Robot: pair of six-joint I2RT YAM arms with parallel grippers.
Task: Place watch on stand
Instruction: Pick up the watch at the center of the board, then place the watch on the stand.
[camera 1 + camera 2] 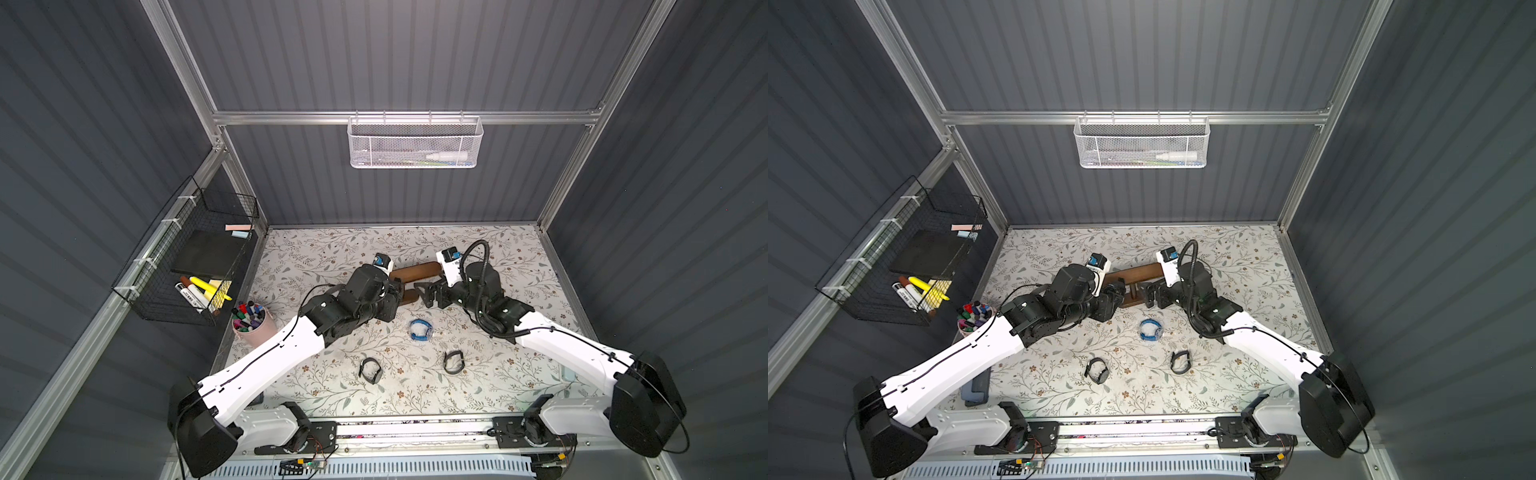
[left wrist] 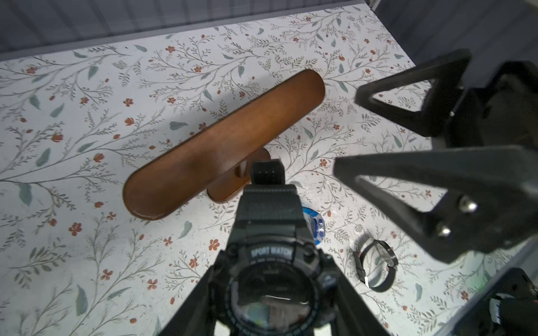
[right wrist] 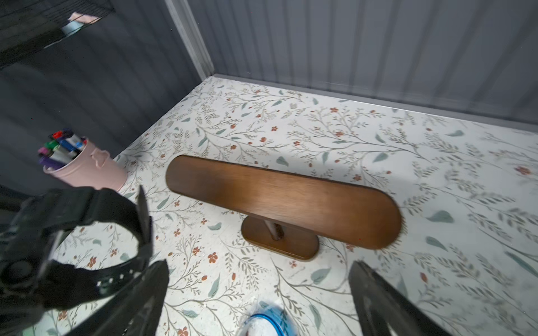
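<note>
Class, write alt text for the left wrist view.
A black sport watch, clamped in the left gripper, points its strap at a bare brown wooden stand on a floral table. The open right gripper hangs nearby.

Four watches: a sport watch (image 2: 270, 261) just beside the stand (image 2: 224, 139), a blue watch (image 1: 419, 329) near the stand, then a black watch (image 1: 371, 370) and a second black watch (image 1: 453, 361) farther from it. One stand. One pink cup (image 1: 255, 332) of markers, too crowded to count, well apart from the stand. Two wire baskets: a black basket (image 1: 158, 307) and a white basket (image 1: 395, 145).
</note>
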